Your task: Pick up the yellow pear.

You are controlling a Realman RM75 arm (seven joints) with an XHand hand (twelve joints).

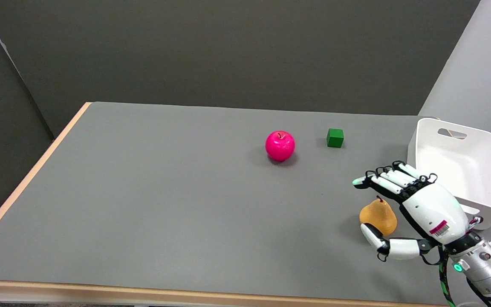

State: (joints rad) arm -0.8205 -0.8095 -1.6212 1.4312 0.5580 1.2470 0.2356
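Note:
The yellow pear (378, 217) stands upright on the grey table, near the front right, its stem pointing up. My right hand (416, 209) reaches in from the lower right and sits around the pear with its fingers spread. The fingers (388, 181) stretch out above and behind the pear. The thumb (377, 241) lies low at the pear's near side, close to it. I cannot tell whether any finger touches the fruit. The pear rests on the table, not lifted.
A pink apple (280, 146) sits mid-table, with a small green cube (335, 138) to its right. A white bin (463, 166) stands at the right edge, just behind my hand. The table's front edge (186, 292) runs along the bottom.

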